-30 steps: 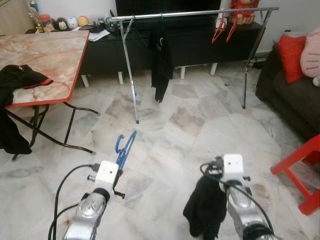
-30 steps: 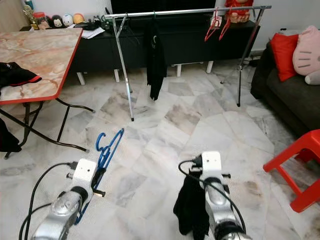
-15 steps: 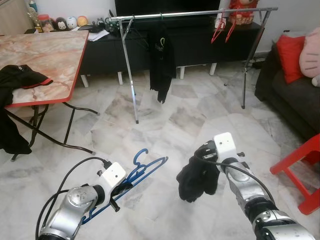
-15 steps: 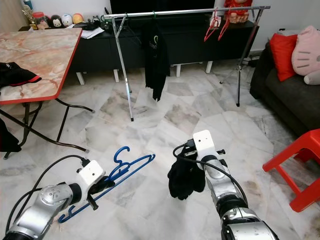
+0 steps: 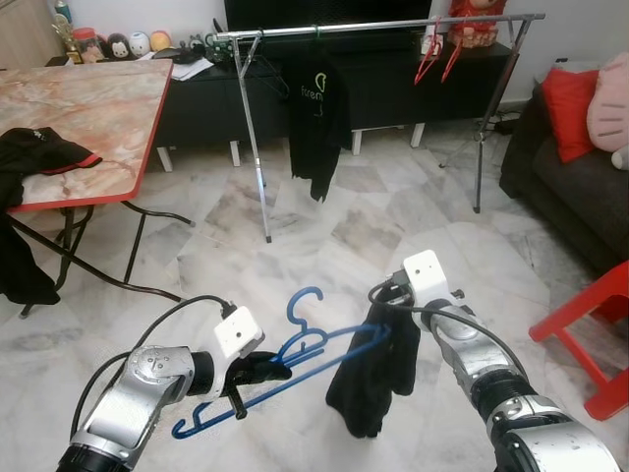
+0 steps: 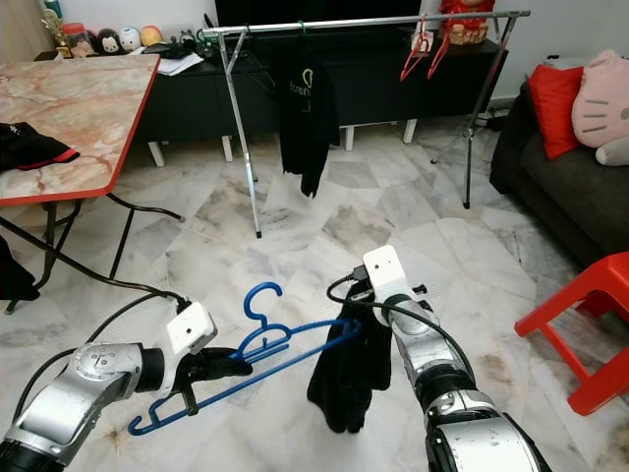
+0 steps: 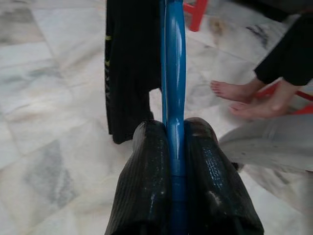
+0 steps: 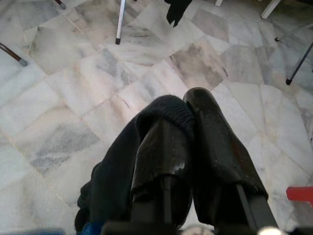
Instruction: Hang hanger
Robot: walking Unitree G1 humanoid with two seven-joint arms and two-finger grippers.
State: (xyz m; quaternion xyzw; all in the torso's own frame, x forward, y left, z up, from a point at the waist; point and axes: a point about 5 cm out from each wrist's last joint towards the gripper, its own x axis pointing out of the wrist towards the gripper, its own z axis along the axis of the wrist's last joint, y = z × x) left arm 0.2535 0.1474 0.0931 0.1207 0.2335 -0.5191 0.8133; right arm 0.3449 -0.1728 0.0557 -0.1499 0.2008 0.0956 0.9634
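My left gripper (image 5: 257,368) is shut on the left shoulder of a blue plastic hanger (image 5: 324,346), held low over the floor with its hook up. The left wrist view has the hanger (image 7: 173,73) clamped between both fingers (image 7: 146,186). My right gripper (image 5: 389,303) is shut on the top of a black garment (image 5: 369,383) that hangs limp from it. The hanger's right end touches that garment just under the right gripper. In the right wrist view the cloth (image 8: 122,161) bunches between the fingers (image 8: 215,147). A metal clothes rack (image 5: 373,25) stands ahead.
A black shirt (image 5: 314,118) and red hangers (image 5: 437,54) hang on the rack. A folding table (image 5: 88,108) with dark clothes stands at left; a sofa (image 5: 570,177) and red stool (image 5: 600,324) at right. A person's bare feet (image 7: 244,100) stand nearby.
The left gripper swung the hanger rightward and level until its end met the garment. The right gripper carried the garment left toward it. The shirt on the rack has turned.
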